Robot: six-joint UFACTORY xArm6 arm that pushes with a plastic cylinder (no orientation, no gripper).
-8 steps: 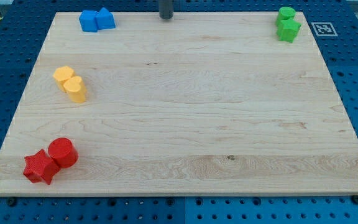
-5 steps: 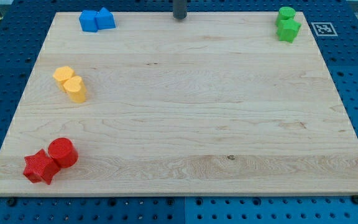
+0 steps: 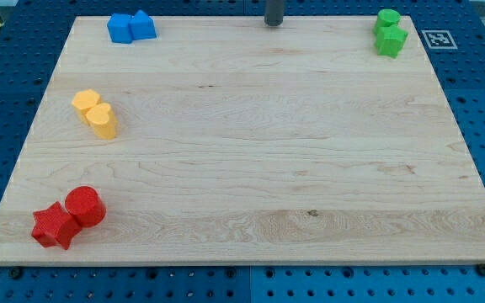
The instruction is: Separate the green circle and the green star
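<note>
With no jaws on this rod, my tip (image 3: 274, 24) sits at the board's top edge, well left of the touching green circle (image 3: 386, 18) and green star (image 3: 391, 39).

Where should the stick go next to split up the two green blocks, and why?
Probably slide my tip toward the view's right along the top edge. The green circle and green star touch in the top right corner, and my tip is well left of them, touching nothing.

My tip (image 3: 274, 23) at top edge; bare board to green circle (image 3: 386, 19), green star (image 3: 391, 39), seemingly touching.
</note>
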